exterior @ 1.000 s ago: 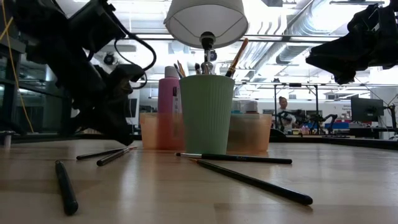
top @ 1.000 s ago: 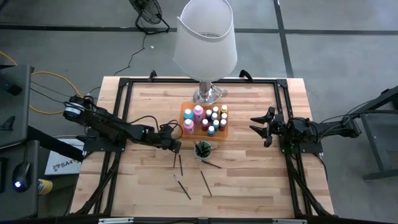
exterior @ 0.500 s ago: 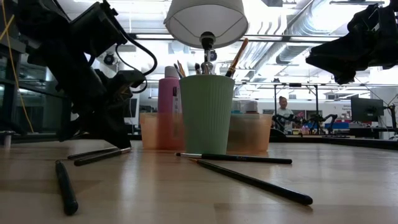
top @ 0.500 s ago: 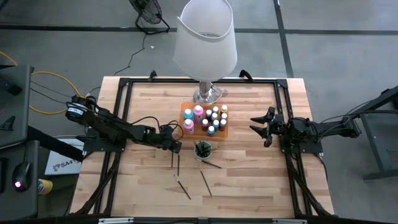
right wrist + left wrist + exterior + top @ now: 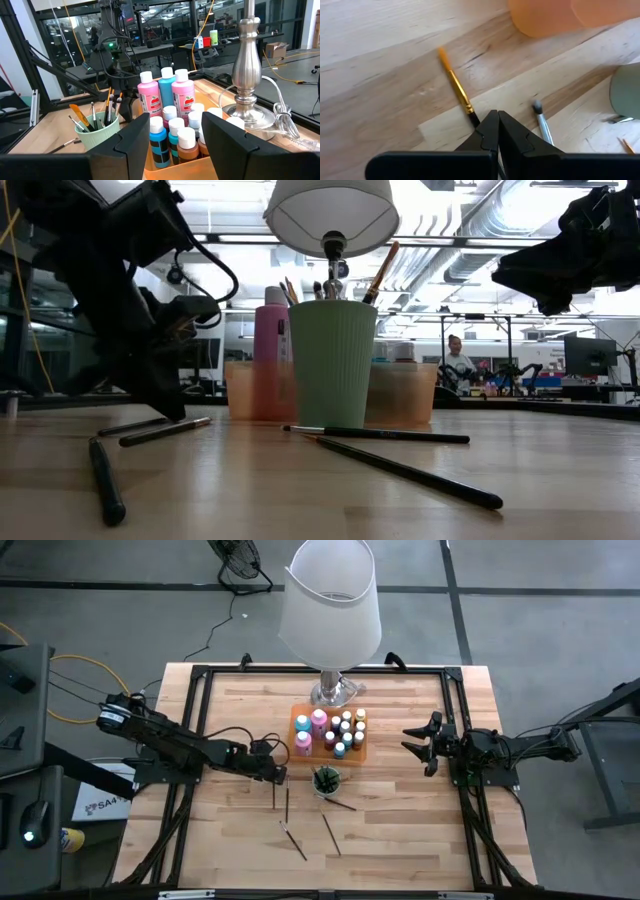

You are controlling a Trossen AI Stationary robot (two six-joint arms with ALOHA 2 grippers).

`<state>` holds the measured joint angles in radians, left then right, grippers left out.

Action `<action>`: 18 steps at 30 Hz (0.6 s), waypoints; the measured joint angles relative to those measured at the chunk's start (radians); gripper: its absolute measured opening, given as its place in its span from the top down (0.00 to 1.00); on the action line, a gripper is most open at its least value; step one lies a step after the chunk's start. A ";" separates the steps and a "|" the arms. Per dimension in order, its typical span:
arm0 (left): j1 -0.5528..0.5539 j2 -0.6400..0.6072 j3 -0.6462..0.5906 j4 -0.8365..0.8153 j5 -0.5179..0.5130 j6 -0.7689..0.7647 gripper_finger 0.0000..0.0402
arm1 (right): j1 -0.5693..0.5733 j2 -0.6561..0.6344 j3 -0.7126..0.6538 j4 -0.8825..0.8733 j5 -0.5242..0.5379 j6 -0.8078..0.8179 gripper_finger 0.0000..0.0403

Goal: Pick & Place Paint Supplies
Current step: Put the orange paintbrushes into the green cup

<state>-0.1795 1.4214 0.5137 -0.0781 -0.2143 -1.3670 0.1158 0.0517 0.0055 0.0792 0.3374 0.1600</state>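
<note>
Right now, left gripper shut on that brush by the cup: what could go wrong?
1. The left gripper is shut on the orange-tipped brush just behind its gold ferrule, low over the table. The brush may pivot or slip when lifted.
2. A second brush lies close beside it and could get nudged.
3. The green cup already holds several brushes, so an insertion might snag or tip it.

My two arms are dark, jointed and slim, with black cables looping along them. My left gripper [image 5: 497, 131] has flat black fingers with angular, notched tips. My right gripper [image 5: 171, 131] has broad, blocky black fingers. A pale band rings my left arm's far end.
</note>
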 joint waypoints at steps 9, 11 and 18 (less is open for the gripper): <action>-0.024 -0.007 0.000 -0.025 -0.013 -0.031 1.00 | 0.000 0.000 0.000 0.000 0.000 0.000 0.57; -0.024 -0.007 0.000 -0.027 -0.013 -0.042 1.00 | 0.000 0.000 0.000 0.000 0.000 0.000 0.57; -0.038 -0.007 0.000 -0.031 -0.015 -0.055 1.00 | 0.000 0.000 0.000 0.000 0.000 0.000 0.57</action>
<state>-0.2173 1.4147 0.5137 -0.1093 -0.2293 -1.4217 0.1154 0.0517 0.0051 0.0792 0.3375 0.1600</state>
